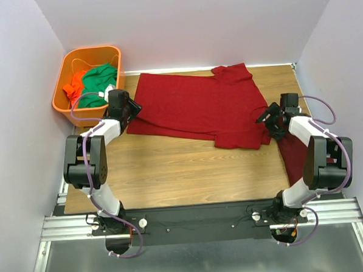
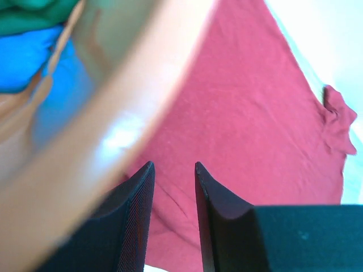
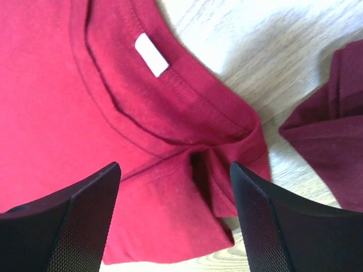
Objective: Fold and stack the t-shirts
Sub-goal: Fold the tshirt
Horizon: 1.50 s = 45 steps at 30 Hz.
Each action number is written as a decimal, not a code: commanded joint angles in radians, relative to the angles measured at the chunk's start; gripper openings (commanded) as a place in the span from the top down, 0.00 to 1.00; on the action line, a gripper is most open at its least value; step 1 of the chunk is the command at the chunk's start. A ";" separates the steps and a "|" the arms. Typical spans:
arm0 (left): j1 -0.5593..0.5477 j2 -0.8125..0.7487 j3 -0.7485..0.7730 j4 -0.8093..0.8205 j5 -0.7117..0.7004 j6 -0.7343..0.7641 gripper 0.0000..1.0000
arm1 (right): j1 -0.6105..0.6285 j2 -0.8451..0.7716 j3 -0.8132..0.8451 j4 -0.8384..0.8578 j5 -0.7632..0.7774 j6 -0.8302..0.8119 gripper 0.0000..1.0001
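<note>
Bolted to a metal rail along the near edge of the table, both arms are seen stretched away over the bare wood. At the right edge of the table a darker maroon t-shirt is found lying crumpled, partly hidden beneath the right arm.

Just beyond it, the right pincer is held low over the right end of a red t-shirt. Its jaws are set wide apart and nothing is gripped. The collar, the white neck label and a bunched fold of cloth are seen directly below it.

That red t-shirt is laid out flat across the far half of the table, with one sleeve pointed toward the far edge.

At the shirt's left end the left pincer is positioned. Its jaws are parted by a narrow gap and nothing is clamped, with red cloth visible under them.

Just beside it, in the far left corner, an orange basket is placed. A green garment and an orange garment are heaped inside it, and some blue cloth can be made out from the left wrist view.
</note>
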 commanded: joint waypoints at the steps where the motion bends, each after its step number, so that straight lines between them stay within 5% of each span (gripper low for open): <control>1: -0.008 -0.062 -0.033 0.094 0.070 0.040 0.58 | -0.006 -0.060 0.007 0.017 -0.066 -0.034 0.15; 6: -0.037 -0.112 -0.059 0.089 0.040 0.061 0.58 | 0.017 -0.169 -0.074 0.017 -0.112 -0.042 0.15; 14: -0.130 -0.313 -0.217 -0.020 -0.226 0.011 0.61 | 0.112 -0.369 -0.259 0.001 -0.096 -0.016 0.20; 19: -0.137 -0.415 -0.319 -0.084 -0.321 -0.048 0.62 | 0.212 -0.395 -0.338 0.008 -0.065 0.046 0.35; 26: -0.137 -0.387 -0.343 -0.078 -0.326 -0.043 0.62 | 0.281 -0.347 -0.369 0.063 -0.030 0.109 0.37; 28: -0.135 -0.355 -0.339 -0.069 -0.321 -0.042 0.62 | 0.281 -0.329 -0.370 0.092 -0.020 0.115 0.49; 31: -0.131 -0.311 -0.333 -0.058 -0.313 -0.037 0.62 | 0.281 -0.297 -0.358 0.112 -0.001 0.119 0.54; 38: -0.118 -0.228 -0.293 -0.037 -0.315 -0.023 0.63 | 0.281 -0.237 -0.287 0.125 0.009 0.110 0.93; 45: -0.109 -0.151 -0.257 -0.038 -0.315 -0.020 0.63 | 0.281 -0.219 -0.198 0.097 0.009 0.086 0.99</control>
